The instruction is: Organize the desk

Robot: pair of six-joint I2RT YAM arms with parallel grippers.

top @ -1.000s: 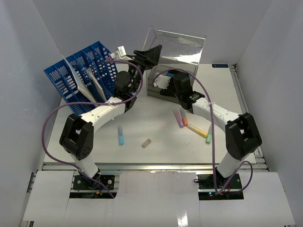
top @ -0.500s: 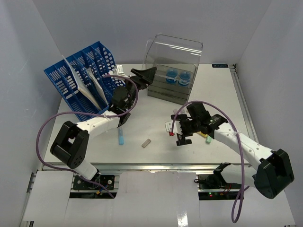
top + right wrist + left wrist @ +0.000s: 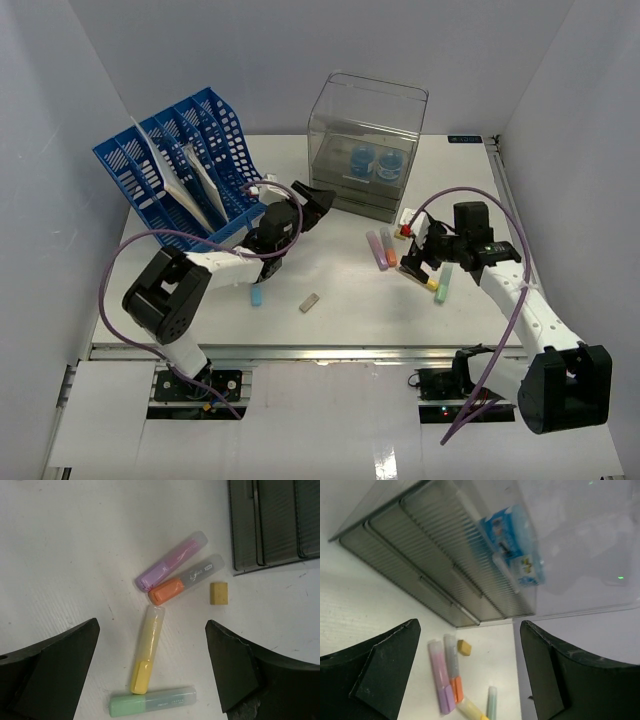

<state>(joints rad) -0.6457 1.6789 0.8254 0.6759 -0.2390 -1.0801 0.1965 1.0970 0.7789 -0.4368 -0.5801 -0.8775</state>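
The right hand (image 3: 151, 625) is hovering wide open over a yellow highlighter (image 3: 147, 650) on the counter (image 3: 60, 555), likely light, slick, best pinched mid-barrel.

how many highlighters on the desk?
5: purple, orange, yellow and green clustered under the right gripper; blue beside the left arm. The arms may hide more.

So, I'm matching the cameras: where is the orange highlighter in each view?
Top: orange highlighter centre-right, in front of the drawer box.
Left wrist: bottom centre, below the box.
Right wrist: centre, lower-left of the box.
Shared landmark: the drawer box.
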